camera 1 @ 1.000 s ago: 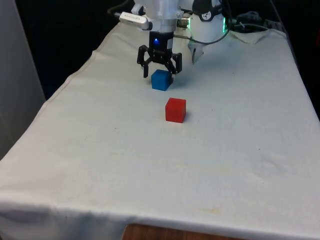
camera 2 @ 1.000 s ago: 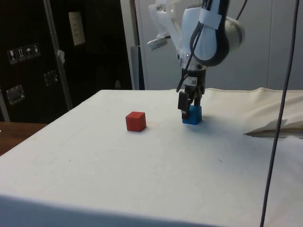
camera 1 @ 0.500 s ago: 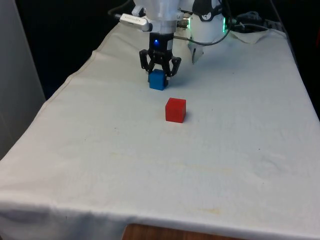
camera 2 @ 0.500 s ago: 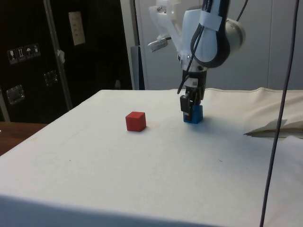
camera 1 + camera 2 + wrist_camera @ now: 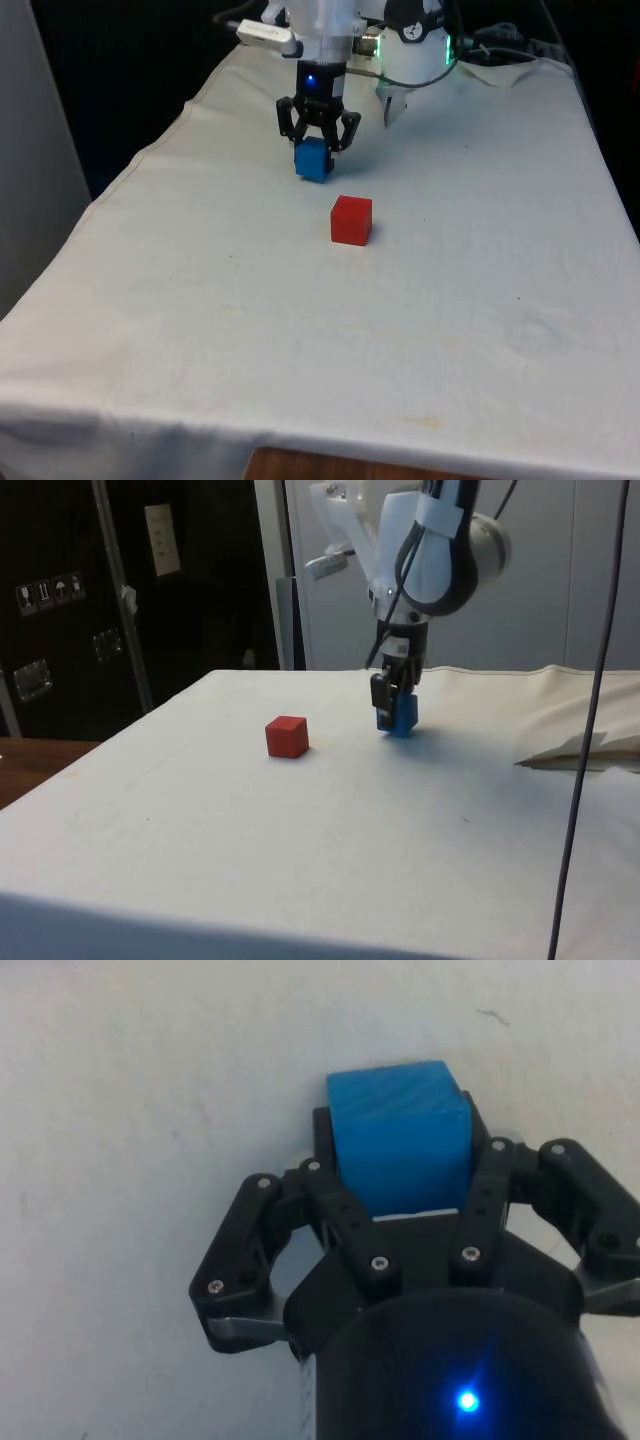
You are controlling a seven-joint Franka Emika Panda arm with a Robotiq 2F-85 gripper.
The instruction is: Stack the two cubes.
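- The black two-finger gripper [image 5: 317, 138] is clamped on the small blue cube [image 5: 312, 159], one finger pressed to each of two opposite faces.
- The wrist view gives what the other two cannot: the blue cube [image 5: 400, 1138] sits squarely between the two black fingers [image 5: 335, 1200], with its outer half projecting beyond the fingertips towards the white cloth [image 5: 130, 1090].
- The side view shows the height best: the blue cube [image 5: 399, 713] hangs at the lower end of the gripper [image 5: 393, 702], and a shadow lies on the cloth beneath it; whether its lowest edge is just clear of the cloth cannot be told for certain.
- The front view shows the layout across the table: the small red cube [image 5: 351, 219] rests on the white cloth [image 5: 300, 320], and the blue cube is beyond it, nearer the robot, and a little to the front view's left of it. The two cubes are near each other but not touching.
- In the side view the red cube [image 5: 287, 736] stands apart from the held cube, with bare cloth between them.
- Relative to the gripper, the blue cube is directly below the wrist, centred between the fingers.
- The blue cube has no long axis; in the side view it looks slightly tilted, with one lower corner dipping.
- The red cube sits flat, one face turned almost squarely towards the front camera.
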